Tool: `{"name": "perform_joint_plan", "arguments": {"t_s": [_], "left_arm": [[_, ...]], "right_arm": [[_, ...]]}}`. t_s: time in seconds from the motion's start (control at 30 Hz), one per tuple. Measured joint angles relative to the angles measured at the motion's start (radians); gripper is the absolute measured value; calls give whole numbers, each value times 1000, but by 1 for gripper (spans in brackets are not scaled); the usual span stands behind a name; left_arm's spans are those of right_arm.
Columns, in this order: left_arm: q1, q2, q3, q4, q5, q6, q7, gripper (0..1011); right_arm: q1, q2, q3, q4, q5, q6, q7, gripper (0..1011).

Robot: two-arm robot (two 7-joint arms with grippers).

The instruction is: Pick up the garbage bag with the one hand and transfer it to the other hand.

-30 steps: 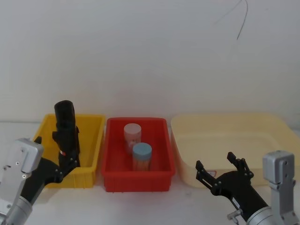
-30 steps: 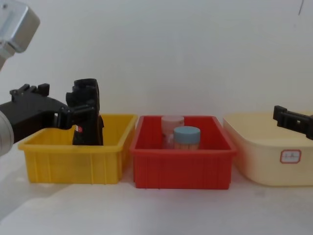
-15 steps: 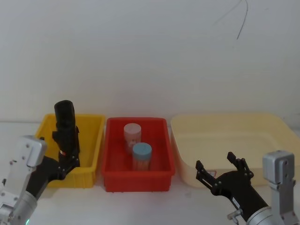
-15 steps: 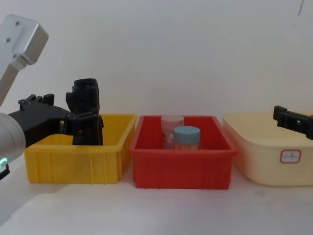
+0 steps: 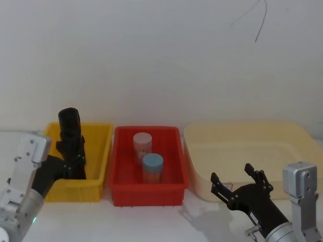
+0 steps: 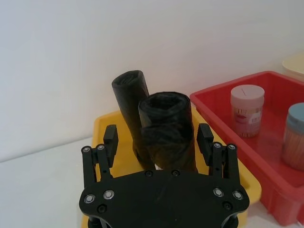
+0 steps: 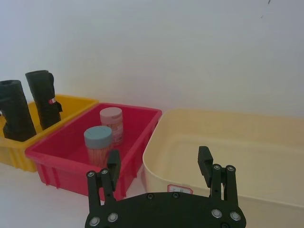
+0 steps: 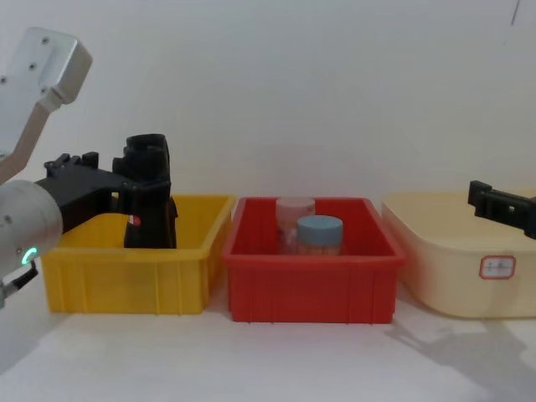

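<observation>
Black plastic, slick and tightly rolled: the garbage bag (image 6: 166,123) stands upright in the yellow bin (image 8: 126,276), between the released fingers of the left hand (image 6: 157,137). Closing carelessly could snag or topple the twin roll (image 6: 129,92) just beyond. The right hand (image 5: 232,177) hangs spread, well apart.

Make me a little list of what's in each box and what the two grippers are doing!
Yellow bin: two black garbage bag rolls standing upright, a nearer roll and a farther roll
Red bin: pink-lidded jar and blue-lidded jar
Cream bin: far right, beside the red bin
Left gripper: open, fingers either side of the nearer roll
Right gripper: open, in front of the cream bin, holding nothing
</observation>
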Motion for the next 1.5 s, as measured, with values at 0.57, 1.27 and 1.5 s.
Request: {"name": "perform_joint_plan", "arguments": {"t_s": [0.57,1.27,1.5], "left_arm": [[-110,-62,3,165,-31,-22,-89,636],[-132,-62,-23,101,-34,-26,-123,429],[-151,-56,-23,52,-34,-33,-161,393]], "right_arm": [[0,0,0,0,0,0,0,1000],[0,0,0,0,0,0,0,1000],[0,0,0,0,0,0,0,1000]]}}
